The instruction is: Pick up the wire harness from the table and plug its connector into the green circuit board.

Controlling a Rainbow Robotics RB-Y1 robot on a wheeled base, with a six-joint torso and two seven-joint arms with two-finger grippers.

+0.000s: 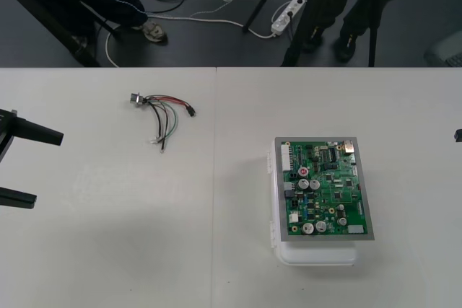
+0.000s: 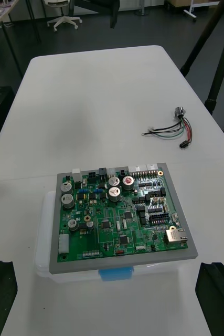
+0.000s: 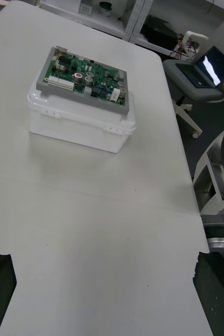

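Left gripper [image 1: 22, 165]: you'll see fingers [image 1: 32, 132] apart (table's [image 1: 108, 250] left edge).
Right gripper [image 2: 107, 268]: fingers [image 2: 216, 294] apart too.
Harness [image 1: 162, 115]: loose on table, apart from board [image 1: 323, 189].

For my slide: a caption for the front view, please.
Wire harness lies on table, apart from green circuit board; left gripper open.

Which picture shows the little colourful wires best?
The front view: it looks down on the wire harness, spread on the table left of the circuit board. The right wrist view shows it slanted, beyond the board. The left wrist view faces the board.
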